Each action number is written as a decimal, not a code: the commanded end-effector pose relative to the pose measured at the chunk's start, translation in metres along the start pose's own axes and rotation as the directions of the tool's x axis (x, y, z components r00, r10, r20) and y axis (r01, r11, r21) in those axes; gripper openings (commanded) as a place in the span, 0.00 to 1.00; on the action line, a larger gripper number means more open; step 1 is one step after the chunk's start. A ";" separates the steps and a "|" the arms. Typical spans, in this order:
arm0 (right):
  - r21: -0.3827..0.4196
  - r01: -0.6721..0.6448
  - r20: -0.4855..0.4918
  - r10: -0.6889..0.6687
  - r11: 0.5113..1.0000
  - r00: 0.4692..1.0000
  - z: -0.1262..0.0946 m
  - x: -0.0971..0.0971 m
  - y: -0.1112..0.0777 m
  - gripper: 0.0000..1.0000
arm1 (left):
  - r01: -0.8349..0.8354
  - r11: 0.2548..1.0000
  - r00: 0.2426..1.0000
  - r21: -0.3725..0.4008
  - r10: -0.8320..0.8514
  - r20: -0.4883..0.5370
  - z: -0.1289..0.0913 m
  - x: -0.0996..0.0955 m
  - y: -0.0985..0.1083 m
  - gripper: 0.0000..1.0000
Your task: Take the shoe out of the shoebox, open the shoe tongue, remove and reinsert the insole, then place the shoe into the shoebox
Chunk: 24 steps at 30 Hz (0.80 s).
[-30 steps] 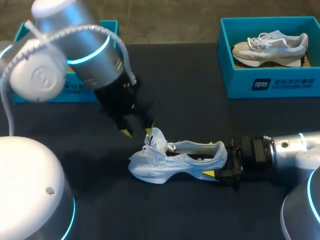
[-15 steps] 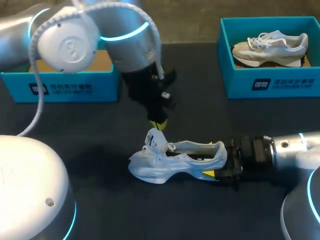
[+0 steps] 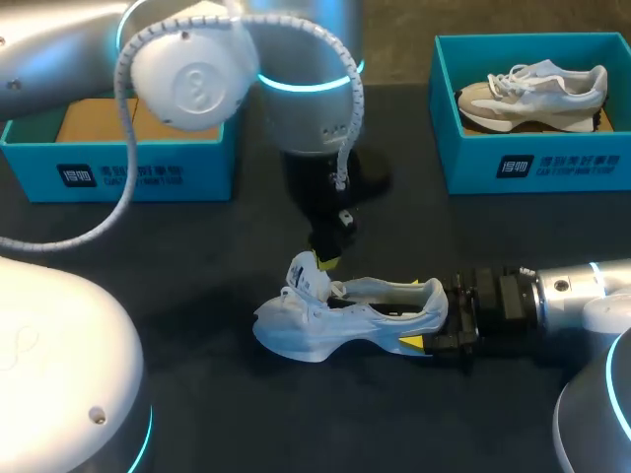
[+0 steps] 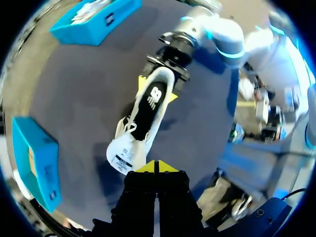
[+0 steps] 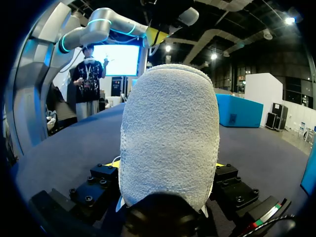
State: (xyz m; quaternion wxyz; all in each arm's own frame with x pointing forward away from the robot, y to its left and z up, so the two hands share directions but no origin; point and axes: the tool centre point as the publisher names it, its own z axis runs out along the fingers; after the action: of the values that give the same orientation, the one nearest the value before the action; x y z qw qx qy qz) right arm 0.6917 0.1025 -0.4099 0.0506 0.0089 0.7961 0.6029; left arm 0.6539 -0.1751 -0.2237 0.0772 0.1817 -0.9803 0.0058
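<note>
A: Shoe (image 3: 345, 313) pos?
B: On its sole, middle of the table (image 3: 197, 266), outside both boxes. Toe twd my left, heel twd my right. White upper; dark insole (image 4: 149, 101) shows inside from the L wrist cam.
A: R gripper (image 3: 429, 315)?
B: Clamped on the heel, one yellow tip each side. The heel fills the R wrist view.
A: L gripper (image 3: 325, 260)?
B: Tips pressed together, pointing down just over the raised tongue (image 3: 308, 277). Touching it or not, can't tell.
A: Boxes?
B: Teal shoebox (image 3: 128, 169) rear left, open, brown floor showing. Second teal box (image 3: 532, 158) rear right w/ a grey-white sneaker (image 3: 537, 89) in it. Both well apart from the shoe.
</note>
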 end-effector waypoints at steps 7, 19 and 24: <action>0.004 0.000 0.001 0.000 1.000 1.000 0.001 0.001 0.001 0.00 | -0.200 0.979 0.977 -0.035 0.202 0.062 0.014 -0.004 -0.021 0.00; 0.004 0.000 0.001 0.000 1.000 1.000 0.001 0.001 0.001 0.00 | -0.346 0.936 0.938 0.061 0.344 0.050 0.042 -0.005 -0.037 0.00; 0.004 0.000 0.001 0.000 1.000 1.000 0.001 0.001 0.001 0.00 | -0.346 0.936 0.938 0.061 0.344 0.050 0.042 -0.005 -0.037 0.00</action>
State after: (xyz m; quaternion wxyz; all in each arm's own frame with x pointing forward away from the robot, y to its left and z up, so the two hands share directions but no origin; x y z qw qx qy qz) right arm 0.6917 0.1025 -0.4099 0.0506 0.0089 0.7961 0.6029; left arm 0.6662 -0.2128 -0.2673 0.0513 0.0097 -0.9976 0.0453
